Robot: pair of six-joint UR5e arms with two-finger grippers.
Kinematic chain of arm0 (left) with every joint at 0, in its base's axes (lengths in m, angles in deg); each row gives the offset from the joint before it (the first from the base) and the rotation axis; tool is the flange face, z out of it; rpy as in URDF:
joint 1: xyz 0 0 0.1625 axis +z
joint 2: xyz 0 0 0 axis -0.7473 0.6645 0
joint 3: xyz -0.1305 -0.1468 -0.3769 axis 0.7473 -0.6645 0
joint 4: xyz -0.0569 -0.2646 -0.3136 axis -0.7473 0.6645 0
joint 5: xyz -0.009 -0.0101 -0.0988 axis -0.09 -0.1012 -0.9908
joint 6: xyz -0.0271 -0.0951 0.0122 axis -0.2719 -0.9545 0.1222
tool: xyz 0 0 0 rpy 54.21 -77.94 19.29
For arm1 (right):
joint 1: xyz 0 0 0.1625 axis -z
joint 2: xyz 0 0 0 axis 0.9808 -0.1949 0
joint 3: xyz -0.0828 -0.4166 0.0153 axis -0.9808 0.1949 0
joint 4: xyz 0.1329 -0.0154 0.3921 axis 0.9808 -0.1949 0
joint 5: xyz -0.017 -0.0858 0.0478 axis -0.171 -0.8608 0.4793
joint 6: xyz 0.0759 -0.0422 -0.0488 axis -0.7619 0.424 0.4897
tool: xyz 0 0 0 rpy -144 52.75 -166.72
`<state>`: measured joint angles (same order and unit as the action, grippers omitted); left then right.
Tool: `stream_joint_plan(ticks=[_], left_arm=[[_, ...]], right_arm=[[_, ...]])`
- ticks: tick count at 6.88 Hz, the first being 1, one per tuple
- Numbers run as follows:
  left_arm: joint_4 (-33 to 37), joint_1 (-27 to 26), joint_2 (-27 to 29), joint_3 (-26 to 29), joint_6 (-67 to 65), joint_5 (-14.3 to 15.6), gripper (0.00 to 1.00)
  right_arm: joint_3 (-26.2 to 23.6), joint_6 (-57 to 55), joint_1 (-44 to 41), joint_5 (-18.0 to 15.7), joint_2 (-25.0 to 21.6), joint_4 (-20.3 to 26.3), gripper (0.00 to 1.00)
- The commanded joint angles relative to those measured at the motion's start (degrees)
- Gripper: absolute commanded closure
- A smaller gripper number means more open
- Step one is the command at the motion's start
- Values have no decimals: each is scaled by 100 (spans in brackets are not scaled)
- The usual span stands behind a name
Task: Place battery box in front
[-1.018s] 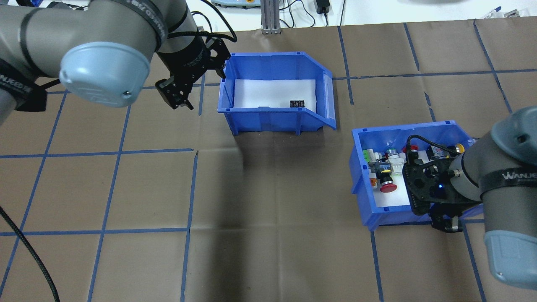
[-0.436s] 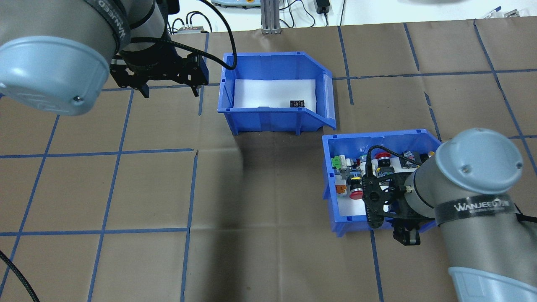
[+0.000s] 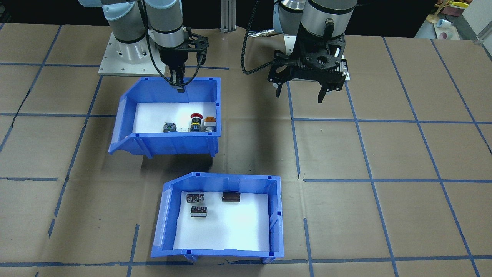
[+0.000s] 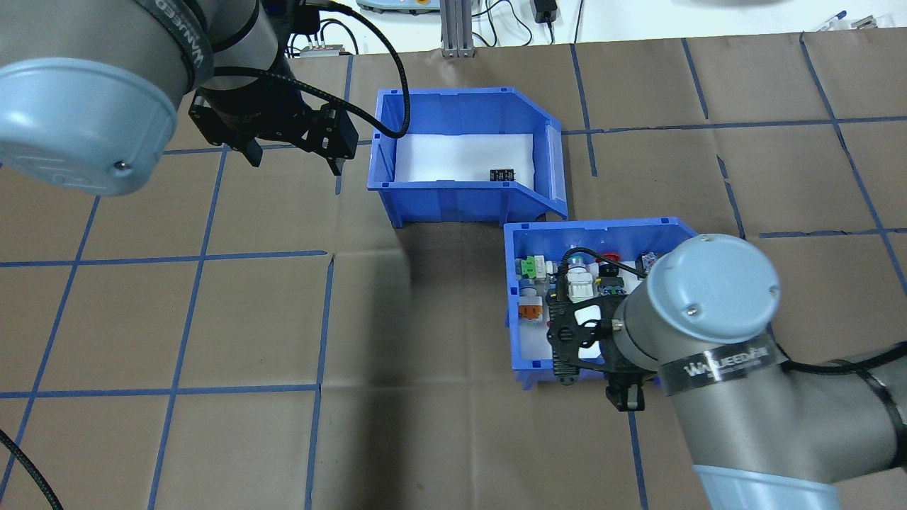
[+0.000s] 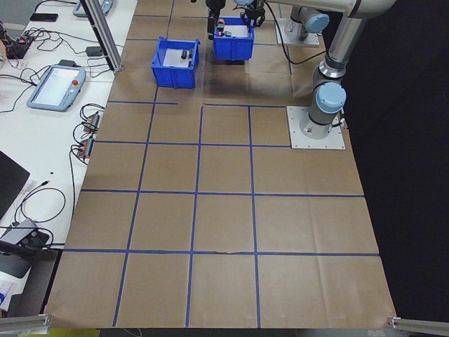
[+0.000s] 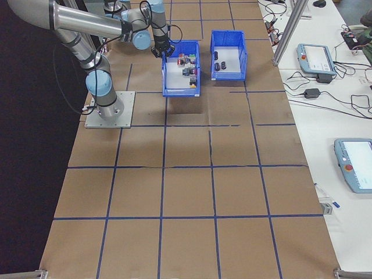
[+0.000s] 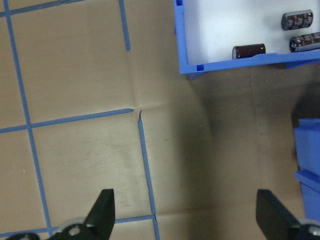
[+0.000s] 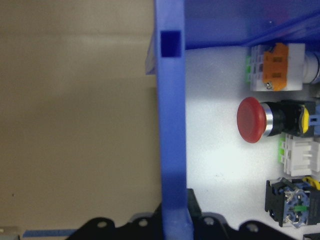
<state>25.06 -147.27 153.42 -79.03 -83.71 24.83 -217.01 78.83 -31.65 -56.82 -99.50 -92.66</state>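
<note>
The battery box (image 3: 223, 177), a blue bin with a white foam floor, holds three small dark batteries (image 3: 198, 211) and stands on the side far from the robot. It also shows in the overhead view (image 4: 453, 198) and the left wrist view (image 7: 182, 35). My left gripper (image 4: 294, 163) hangs open and empty beside it, apart from its end wall (image 3: 300, 96). My right gripper (image 3: 177, 82) is shut on the rear wall of the button bin (image 4: 595, 224), whose blue wall (image 8: 172, 125) runs between the fingers.
The button bin (image 3: 173, 144) holds coloured push-buttons and switches and stands a clear gap away from the battery box. An aluminium post (image 4: 453, 28) stands at the table's far edge. Desks with teach pendants (image 6: 317, 55) flank that side.
The right arm has dragged the button bin leftward in the overhead view, closer to the battery box but still clear of it. The left gripper has pulled back from the battery box's end wall and turned, staying open.
</note>
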Motion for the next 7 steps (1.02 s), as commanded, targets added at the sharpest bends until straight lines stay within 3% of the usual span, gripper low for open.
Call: stream_joint_plan(ticks=[1, 4, 5, 6, 7], left_arm=[[-23, 55, -15, -17, 8, -69, 1], [38, 257, -102, -61, 430, 9, 1], [47, 484, -242, -148, 474, 18, 1], [91, 635, -452, -436, 657, 166, 1], [-66, 697, -654, -822, 685, 272, 1]], right_arm=[[513, -756, -786, -32, 810, -113, 94], [559, -873, -1035, -14, 1173, -263, 93], [532, -882, -1035, 3, 1200, -254, 80], [497, -891, -1044, 73, 1226, -245, 12], [506, -899, -1026, 39, 1253, -219, 0]])
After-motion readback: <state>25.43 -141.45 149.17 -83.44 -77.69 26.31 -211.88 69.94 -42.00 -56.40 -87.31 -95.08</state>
